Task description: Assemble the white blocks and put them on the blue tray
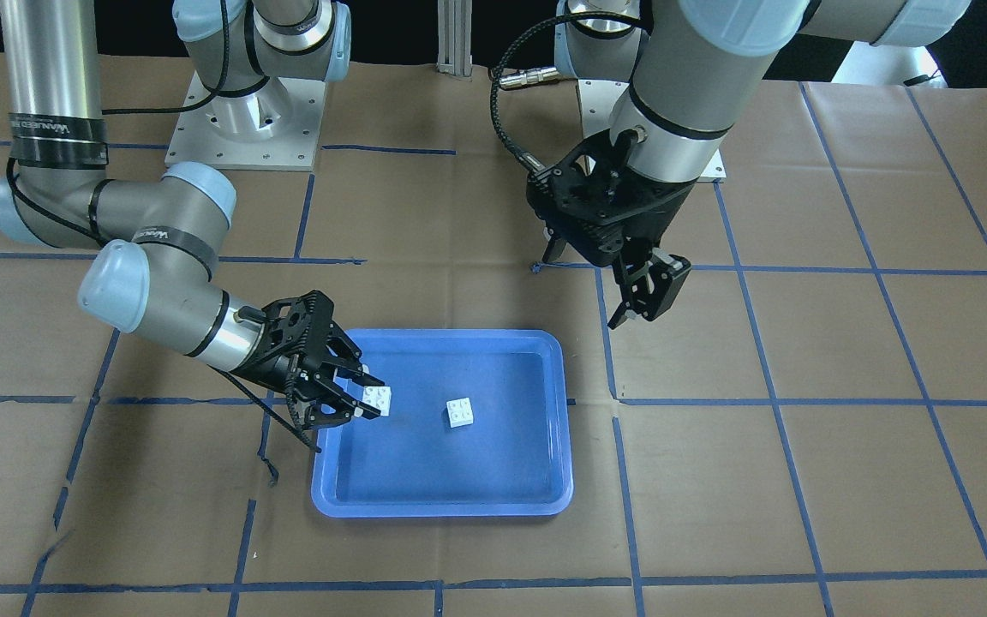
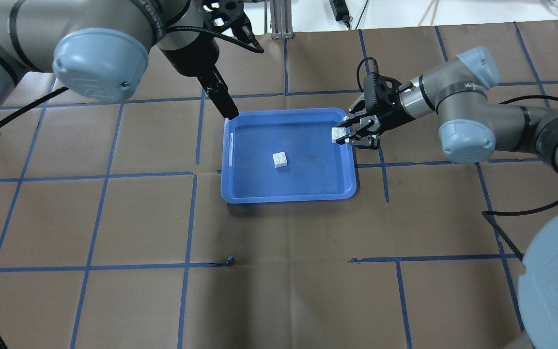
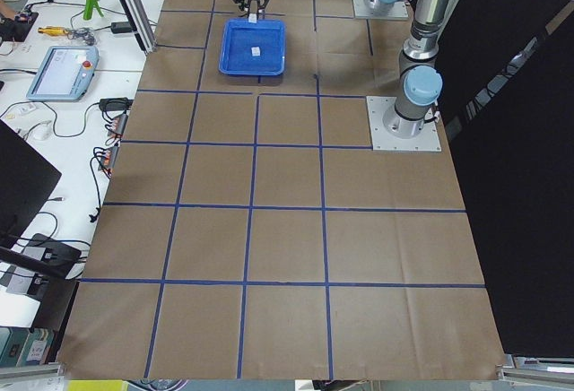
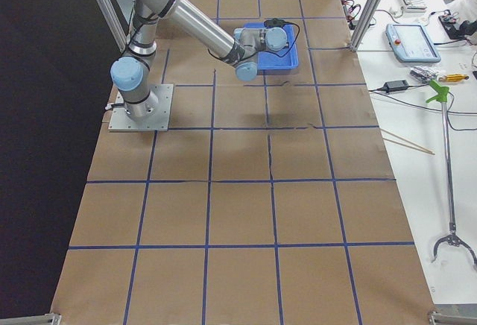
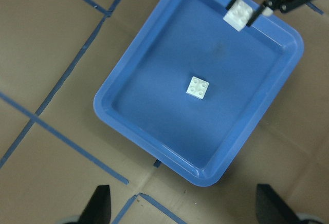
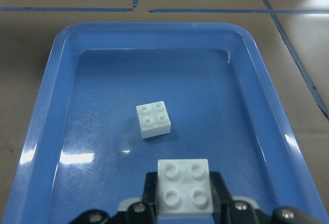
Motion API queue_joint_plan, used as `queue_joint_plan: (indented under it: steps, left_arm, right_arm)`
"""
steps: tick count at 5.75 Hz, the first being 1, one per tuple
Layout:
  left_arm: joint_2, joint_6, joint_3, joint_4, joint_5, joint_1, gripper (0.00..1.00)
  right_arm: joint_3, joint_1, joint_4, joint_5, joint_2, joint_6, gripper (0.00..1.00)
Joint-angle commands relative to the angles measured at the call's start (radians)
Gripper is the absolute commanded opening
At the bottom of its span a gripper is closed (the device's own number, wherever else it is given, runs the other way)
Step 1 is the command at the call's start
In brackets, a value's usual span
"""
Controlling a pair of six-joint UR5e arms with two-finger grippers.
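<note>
Two small white studded plastic bricks [image 1: 460, 413] sit apart: the right gripper [image 2: 340, 135] clamps one brick [image 6: 184, 188] over the flat blue plastic tray's [image 2: 288, 196] edge and should align it squarely above the loose brick [image 6: 153, 118] mid-tray before pressing down; the left gripper [image 1: 643, 296] hangs spread, empty.

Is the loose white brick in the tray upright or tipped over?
Upright: the loose white brick sits flat on the blue tray, four studs up.

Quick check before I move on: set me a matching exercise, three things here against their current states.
Things:
1. right gripper
2. left gripper
3. blue tray

States:
a. open and empty
b. bears the loose white block, studs up
c. shut on the second white block

Pairs: 1-c, 2-a, 3-b
</note>
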Motion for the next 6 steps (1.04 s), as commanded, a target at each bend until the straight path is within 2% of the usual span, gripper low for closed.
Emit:
queue_joint_plan:
  steps: [1, 3, 4, 5, 6]
  left_arm:
    - [0.063, -0.260, -0.005, -0.048, 0.007, 0.052, 0.99]
    - [0.103, -0.566, -0.005, -0.098, 0.005, 0.088, 0.99]
    - [0.108, -0.578, -0.005, -0.106, 0.008, 0.089, 0.99]
    - [0.109, -0.636, -0.005, -0.105, 0.039, 0.091, 0.99]
    - [0.100, -0.655, -0.011, -0.108, 0.144, 0.085, 0.99]
  right_arm:
    - [0.004, 0.033, -0.125, 0.001, 0.071, 0.062, 0.36]
    - [0.006, 0.073, -0.136, -0.001, 0.104, 0.064, 0.37]
    - [0.007, 0.081, -0.147, -0.001, 0.124, 0.067, 0.37]
    - [0.006, 0.098, -0.149, -0.001, 0.133, 0.081, 0.37]
    - [0.006, 0.098, -0.155, -0.001, 0.138, 0.087, 0.37]
